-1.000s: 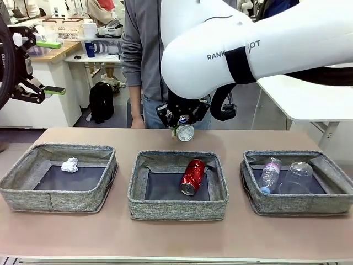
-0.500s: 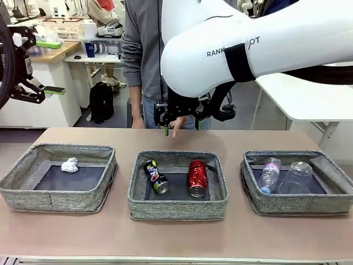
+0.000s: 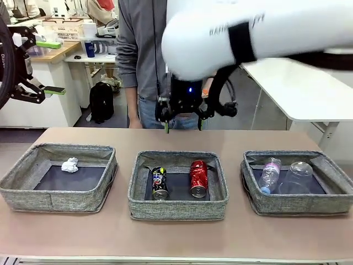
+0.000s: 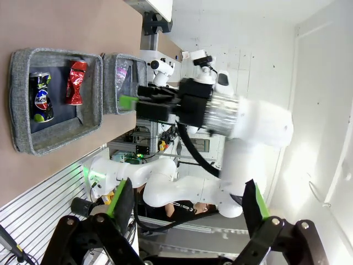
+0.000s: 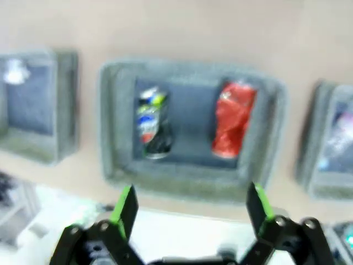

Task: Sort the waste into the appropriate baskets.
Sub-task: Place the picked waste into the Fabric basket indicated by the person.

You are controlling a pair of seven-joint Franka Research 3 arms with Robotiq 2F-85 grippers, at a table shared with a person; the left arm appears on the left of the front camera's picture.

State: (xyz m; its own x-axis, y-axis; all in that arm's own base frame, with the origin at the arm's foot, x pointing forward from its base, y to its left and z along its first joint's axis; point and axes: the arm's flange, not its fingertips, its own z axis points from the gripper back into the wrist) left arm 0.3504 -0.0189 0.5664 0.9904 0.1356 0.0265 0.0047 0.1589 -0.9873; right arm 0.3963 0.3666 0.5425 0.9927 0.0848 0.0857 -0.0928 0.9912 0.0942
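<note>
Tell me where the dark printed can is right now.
In the front view, the dark printed can lies in the middle basket, on its left side, just left of the red can.

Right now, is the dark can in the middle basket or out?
In. The dark can lies on its side on the middle basket floor, beside the red can, apart from it.

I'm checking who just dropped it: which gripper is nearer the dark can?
Right. The right gripper hangs open above the middle basket holding the dark can; the left gripper is far off left.
</note>
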